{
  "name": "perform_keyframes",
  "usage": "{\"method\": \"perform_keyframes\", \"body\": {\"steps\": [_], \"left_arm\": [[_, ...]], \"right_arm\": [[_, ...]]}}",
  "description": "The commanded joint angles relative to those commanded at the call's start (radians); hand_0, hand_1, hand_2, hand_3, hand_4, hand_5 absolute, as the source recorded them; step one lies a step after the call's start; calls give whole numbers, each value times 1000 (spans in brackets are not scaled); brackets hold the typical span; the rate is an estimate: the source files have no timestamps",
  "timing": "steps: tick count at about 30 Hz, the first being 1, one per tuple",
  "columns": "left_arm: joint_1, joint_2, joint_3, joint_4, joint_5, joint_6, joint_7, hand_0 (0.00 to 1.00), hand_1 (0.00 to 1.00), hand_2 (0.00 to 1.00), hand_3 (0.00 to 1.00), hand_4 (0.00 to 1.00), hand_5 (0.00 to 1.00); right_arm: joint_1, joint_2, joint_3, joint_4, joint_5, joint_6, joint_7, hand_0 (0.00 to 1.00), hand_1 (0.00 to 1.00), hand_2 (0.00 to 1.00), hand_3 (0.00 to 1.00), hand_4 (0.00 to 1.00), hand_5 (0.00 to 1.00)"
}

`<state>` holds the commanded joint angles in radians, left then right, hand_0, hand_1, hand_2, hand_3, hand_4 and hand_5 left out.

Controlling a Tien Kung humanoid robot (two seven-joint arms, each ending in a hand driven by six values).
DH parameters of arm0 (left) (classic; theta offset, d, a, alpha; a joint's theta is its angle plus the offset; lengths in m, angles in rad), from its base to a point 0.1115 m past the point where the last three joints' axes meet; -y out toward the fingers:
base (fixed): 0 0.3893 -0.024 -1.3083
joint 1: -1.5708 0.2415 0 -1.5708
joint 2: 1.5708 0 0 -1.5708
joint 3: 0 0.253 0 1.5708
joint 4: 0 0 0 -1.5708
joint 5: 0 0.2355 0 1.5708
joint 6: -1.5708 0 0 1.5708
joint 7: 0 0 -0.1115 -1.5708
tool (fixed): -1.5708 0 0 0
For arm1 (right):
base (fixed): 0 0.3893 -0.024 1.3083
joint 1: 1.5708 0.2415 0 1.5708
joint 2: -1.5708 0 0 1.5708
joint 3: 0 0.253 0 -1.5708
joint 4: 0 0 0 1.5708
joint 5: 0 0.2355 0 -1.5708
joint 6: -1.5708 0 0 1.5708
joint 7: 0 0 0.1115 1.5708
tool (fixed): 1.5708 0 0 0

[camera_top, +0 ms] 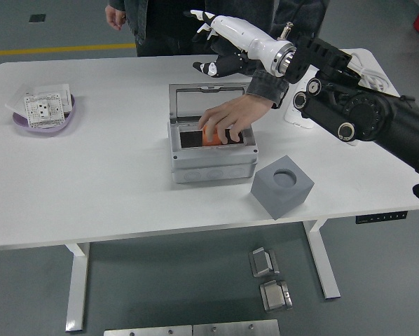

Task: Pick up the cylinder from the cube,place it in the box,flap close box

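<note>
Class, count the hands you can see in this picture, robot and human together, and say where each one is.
3. The robot's right hand is raised behind the box; one person's hand reaches into the box onto the orange cylinder; another hangs top left. Others may be hidden.

A lab or workshop: a white standing desk [90,203] on a grey floor [27,294] with a yellow line [55,50], metal plates [269,276], and a power strip [297,112].
</note>
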<state>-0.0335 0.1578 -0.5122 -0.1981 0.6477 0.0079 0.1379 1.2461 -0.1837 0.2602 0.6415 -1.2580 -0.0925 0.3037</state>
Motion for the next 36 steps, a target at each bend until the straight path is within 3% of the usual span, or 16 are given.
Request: {"method": "perform_keyframes", "body": {"steps": [6,8,9,14,15,20,21,36], "left_arm": [[-11,6,0,-1,5,-1,1,653,665,562,600,608,247],[-14,7,2,-2,4,-1,1,653,665,562,600,608,247],[-16,7,3,-2,3,-1,1,653,664,562,600,607,247],[-20,8,11,-3,-3,-1,-1,653,664,562,600,607,247],[-20,8,11,-3,-3,-1,-1,653,664,562,600,606,247],[-23,9,9,-3,2,-2,0,653,664,562,600,606,247],[-24,9,10,-3,1,-2,-1,653,664,562,600,606,247],[-26,5,1,-3,15,-4,3,652,664,560,599,606,248]], "right_arm": [[25,44,-70,-98,66,30,0,674,615,723,980,701,251],[28,55,-91,-122,88,46,-2,674,615,723,980,701,251],[29,60,-102,-133,101,54,-3,694,646,728,981,724,313],[25,74,-156,-171,159,75,-5,694,646,728,981,724,313],[23,76,-166,-175,168,76,-5,872,799,817,981,861,655],[11,84,-207,-191,203,74,1,872,799,817,981,861,655],[6,85,-216,-191,208,74,2,957,873,883,979,894,784],[-35,74,-246,-161,200,56,17,974,883,884,978,905,834]]}}
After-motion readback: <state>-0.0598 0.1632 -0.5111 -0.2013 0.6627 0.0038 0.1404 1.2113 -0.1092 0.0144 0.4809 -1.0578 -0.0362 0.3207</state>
